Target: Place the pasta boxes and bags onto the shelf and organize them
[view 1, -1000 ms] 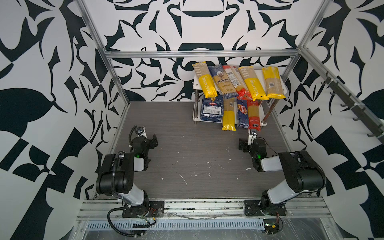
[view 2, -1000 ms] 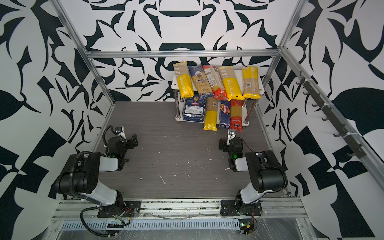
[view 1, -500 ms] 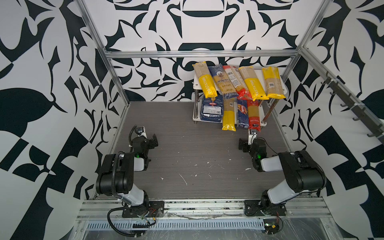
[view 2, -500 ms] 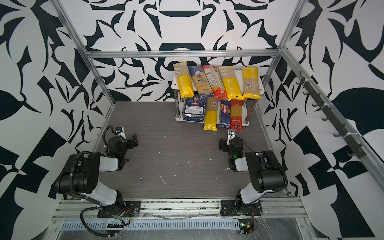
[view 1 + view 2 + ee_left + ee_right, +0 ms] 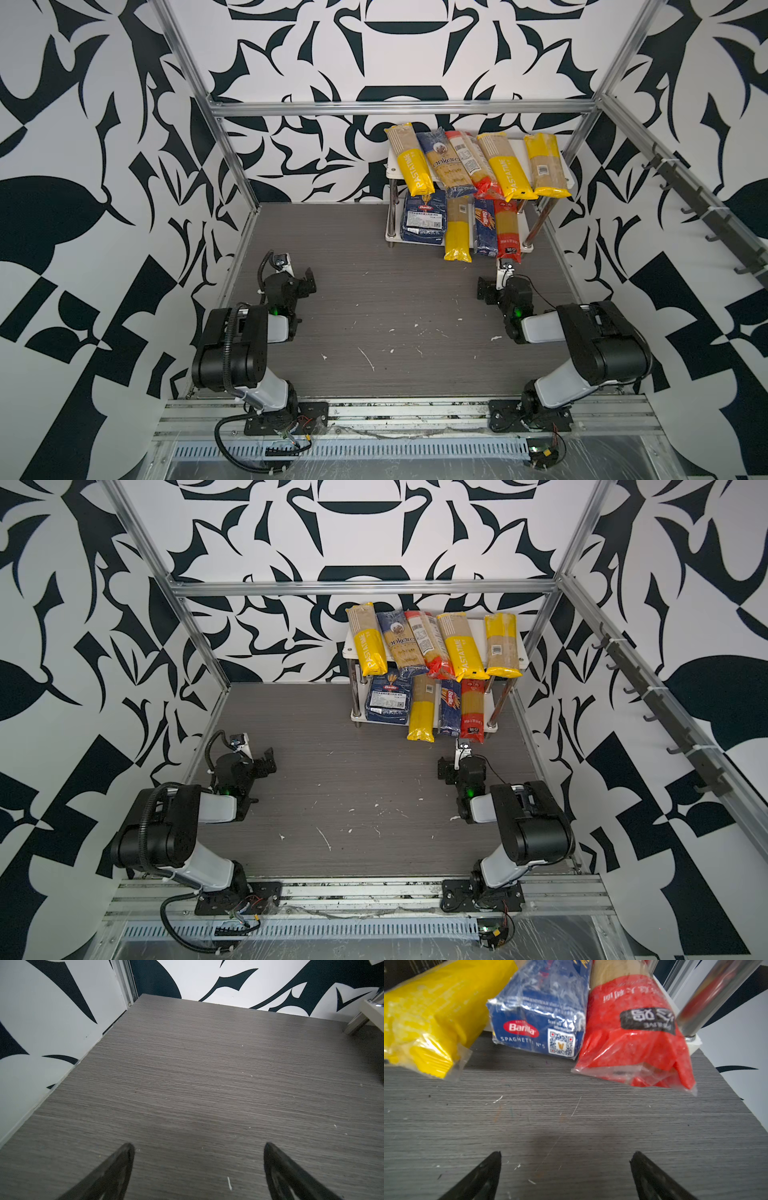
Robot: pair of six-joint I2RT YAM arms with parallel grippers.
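The shelf (image 5: 391, 172) stands at the back right in both top views. Several bags lie across its upper board: a yellow PASTATIME bag (image 5: 409, 162), a navy ankara bag (image 5: 444, 162), a red-ended bag (image 5: 469, 162) and two more yellow ones. On the lower board lie the wide Barilla box (image 5: 423, 220), a yellow-ended bag (image 5: 458, 232), the narrow Barilla box (image 5: 542, 1012) and a red bag (image 5: 633, 1032). My right gripper (image 5: 565, 1155) is open and empty, low over the floor just before these. Far to the left, my left gripper (image 5: 198, 1146) is open over bare floor.
Grey wood-grain floor (image 5: 386, 299) carries small white pasta crumbs. Patterned walls and aluminium frame posts (image 5: 226, 137) close in three sides. A dark hook rail (image 5: 706, 203) runs along the right wall. A chrome shelf post (image 5: 708, 997) stands beside the red bag.
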